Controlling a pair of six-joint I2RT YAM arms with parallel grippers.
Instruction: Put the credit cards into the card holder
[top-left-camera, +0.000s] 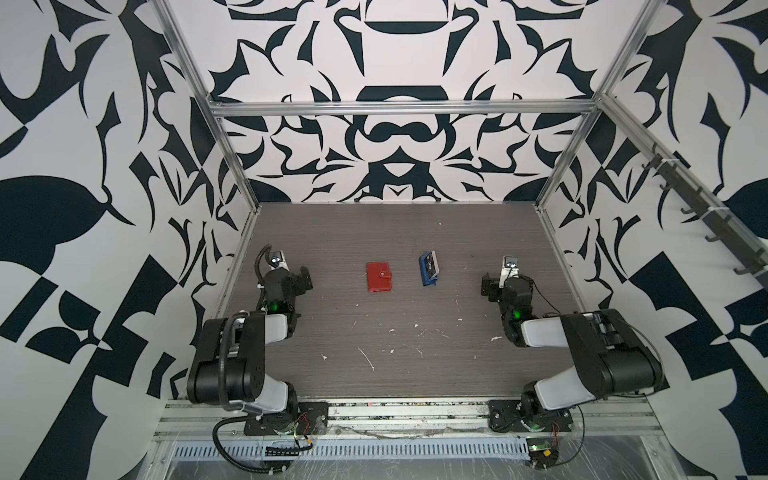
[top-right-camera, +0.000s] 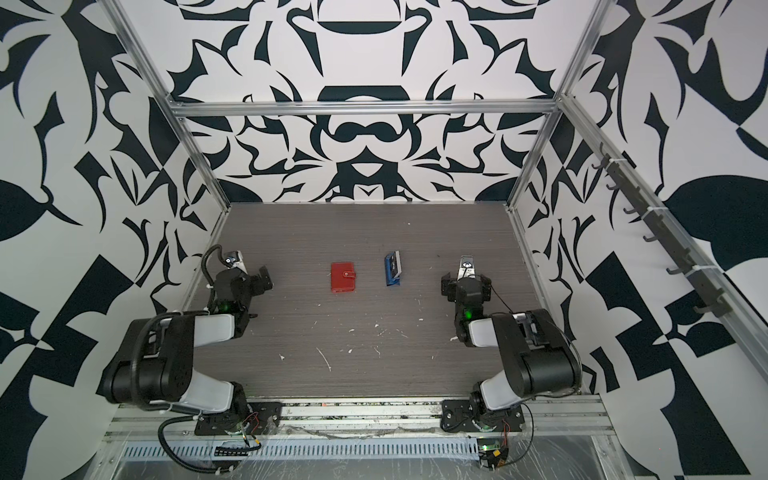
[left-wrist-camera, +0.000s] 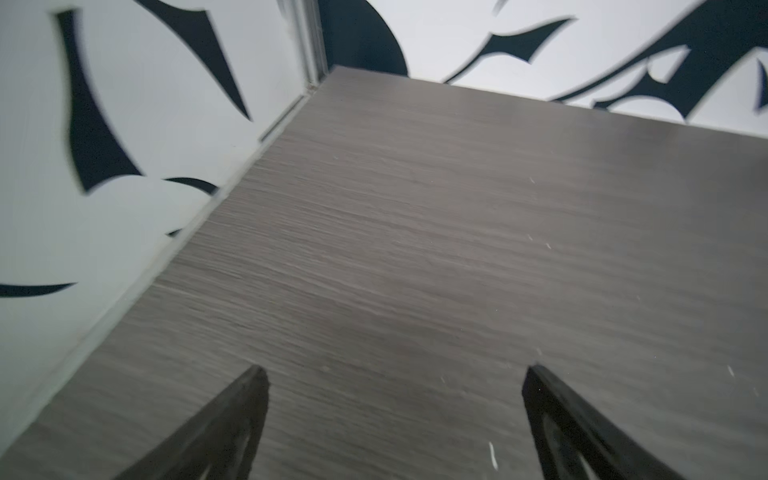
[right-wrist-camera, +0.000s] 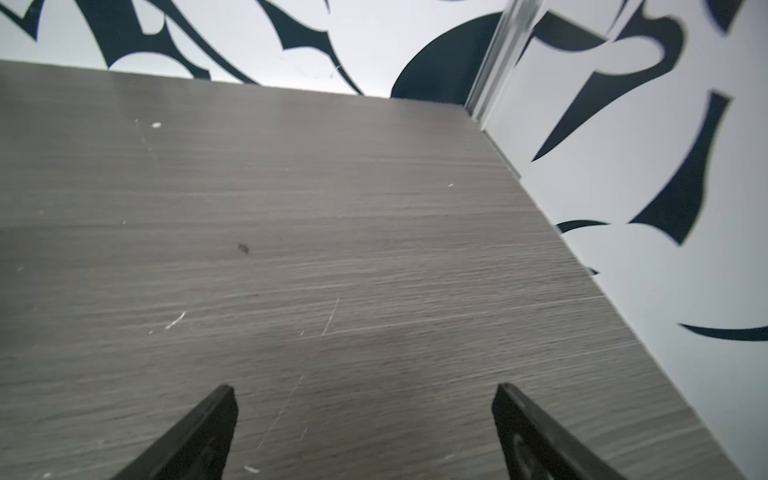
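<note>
Along the near edge of the table (top-left-camera: 395, 332) both arms are folded back over their bases, so I judge the work not yet begun. A little farther in, the left gripper (left-wrist-camera: 395, 374) hangs close to the left edge and the right gripper (right-wrist-camera: 363, 390) close to the right edge. Each has its jaws spread wide, with only bare table between them (neither wrist view shows a task thing).

The first step is probably to open the holder. A good way would be for the left gripper to pin the cover near its spine while the right one lifts the strap by its free end, which lies on the side toward the right edge. Pulling without pinning would likely just drag the holder along. The cards should then come out one at a time, pinched by the raised edge, since thin cards may cling together and the light rack could tip.

About halfway to the far edge the card holder (top-left-camera: 379, 277) lies flat, a little left of the middle. It is closed with the strap snapped across, so what is inside cannot be seen. Just beside it toward the right edge, not touching, stands a blue rack (top-left-camera: 428, 283). In it the credit cards (top-left-camera: 432, 258) lean on edge (how many is too small to tell).
</note>
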